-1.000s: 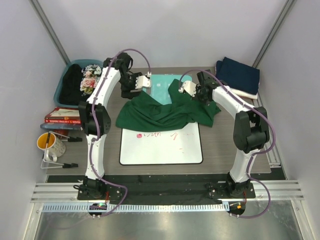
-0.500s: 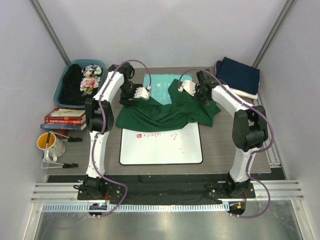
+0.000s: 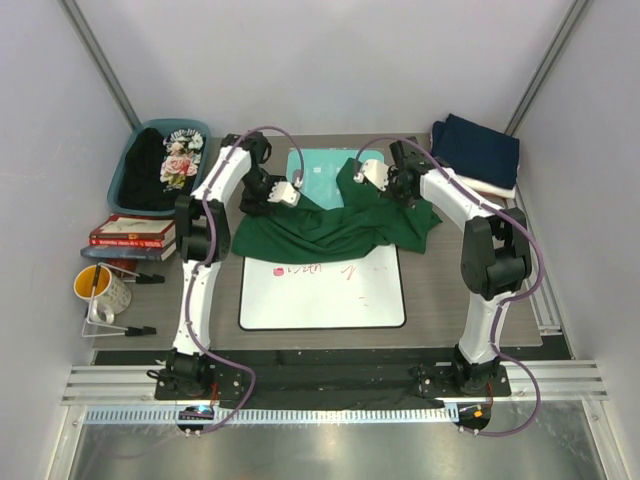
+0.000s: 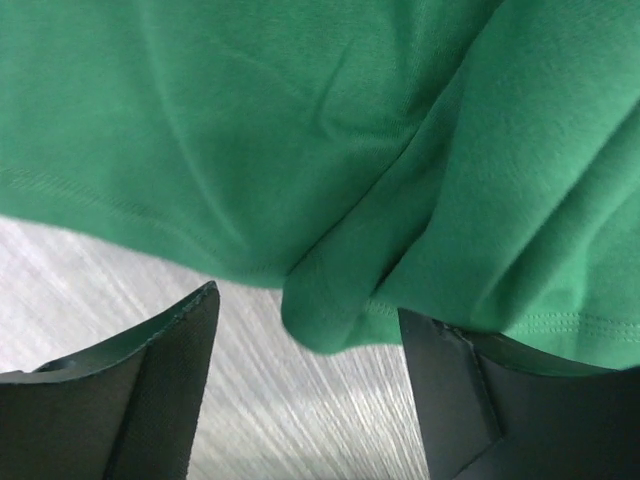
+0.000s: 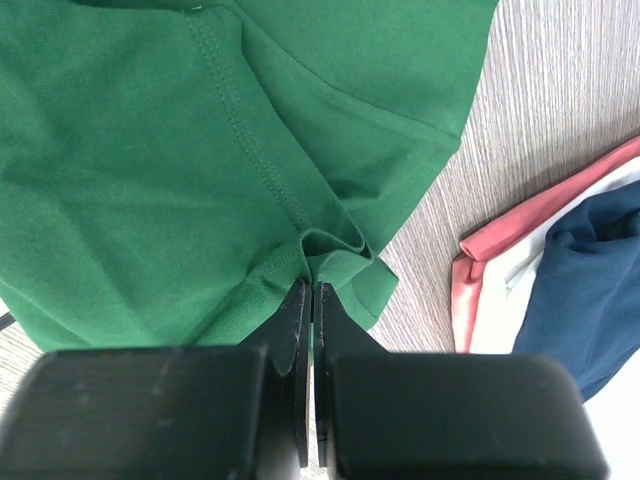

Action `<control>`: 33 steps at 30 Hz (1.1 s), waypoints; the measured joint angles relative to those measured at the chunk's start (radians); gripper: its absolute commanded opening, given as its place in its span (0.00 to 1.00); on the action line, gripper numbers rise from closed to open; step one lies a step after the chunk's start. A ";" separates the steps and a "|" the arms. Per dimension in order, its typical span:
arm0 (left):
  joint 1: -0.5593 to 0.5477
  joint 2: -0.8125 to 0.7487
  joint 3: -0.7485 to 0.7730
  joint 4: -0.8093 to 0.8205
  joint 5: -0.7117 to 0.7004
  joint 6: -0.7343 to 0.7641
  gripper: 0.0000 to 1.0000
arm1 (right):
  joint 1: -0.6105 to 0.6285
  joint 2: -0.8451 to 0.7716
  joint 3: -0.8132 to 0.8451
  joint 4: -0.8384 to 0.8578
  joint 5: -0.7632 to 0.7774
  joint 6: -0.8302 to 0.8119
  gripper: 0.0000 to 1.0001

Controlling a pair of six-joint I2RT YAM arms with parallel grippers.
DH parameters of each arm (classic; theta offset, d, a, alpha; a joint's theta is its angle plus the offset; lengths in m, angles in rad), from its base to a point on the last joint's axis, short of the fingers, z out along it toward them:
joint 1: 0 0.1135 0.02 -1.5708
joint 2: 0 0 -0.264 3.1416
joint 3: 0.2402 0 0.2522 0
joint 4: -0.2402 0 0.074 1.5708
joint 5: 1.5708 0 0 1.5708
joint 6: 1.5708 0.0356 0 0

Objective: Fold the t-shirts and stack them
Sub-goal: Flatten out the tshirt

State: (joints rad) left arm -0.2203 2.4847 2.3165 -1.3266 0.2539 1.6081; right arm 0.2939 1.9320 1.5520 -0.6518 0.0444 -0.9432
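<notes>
The dark green t-shirt (image 3: 330, 222) lies crumpled across the table's middle, over the teal board (image 3: 318, 175) and the whiteboard's top edge. My left gripper (image 3: 268, 196) is open at the shirt's upper left edge; in the left wrist view a folded green hem (image 4: 330, 300) sits between the spread fingers, just above the bare tabletop. My right gripper (image 3: 400, 188) is shut on a pinch of the green shirt (image 5: 315, 262) near its right sleeve. Folded navy (image 3: 478, 148), white and reddish (image 5: 480, 270) shirts are stacked at the back right. A black floral shirt (image 3: 178, 160) lies in the bin.
A teal bin (image 3: 128, 170) stands back left. Red books (image 3: 125, 233), a yellow mug (image 3: 98, 289) and pens lie left. The whiteboard (image 3: 322, 290) with red writing lies front centre.
My left gripper has dropped almost straight down to the shirt's left edge. The right gripper has stayed in place, holding the shirt.
</notes>
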 measured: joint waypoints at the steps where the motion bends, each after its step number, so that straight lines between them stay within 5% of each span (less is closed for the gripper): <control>1: 0.000 0.006 0.000 0.000 -0.002 0.002 0.61 | 0.000 0.004 0.004 0.000 0.001 0.000 0.01; 6: -0.003 0.021 -0.001 -0.004 -0.024 0.010 0.04 | 0.001 0.010 0.013 0.000 0.003 0.000 0.01; 7: -0.005 0.023 -0.001 -0.004 -0.030 0.016 0.00 | 0.001 0.010 0.014 0.000 0.003 0.000 0.01; 20: -0.024 -0.020 -0.058 0.002 -0.072 -0.138 0.00 | 0.002 0.010 0.017 0.000 0.007 0.000 0.01; 26: -0.044 -0.243 -0.190 0.008 -0.116 -0.264 0.00 | 0.002 0.010 0.030 0.012 0.030 -0.002 0.01; 33: -0.061 -0.580 -0.296 0.204 -0.200 -0.377 0.00 | 0.002 0.010 0.039 0.066 0.092 -0.004 0.01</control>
State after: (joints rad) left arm -0.2817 1.9045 2.0201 -1.1229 0.0536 1.2316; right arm 0.2955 1.9419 1.5909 -0.5854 0.1360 -0.9474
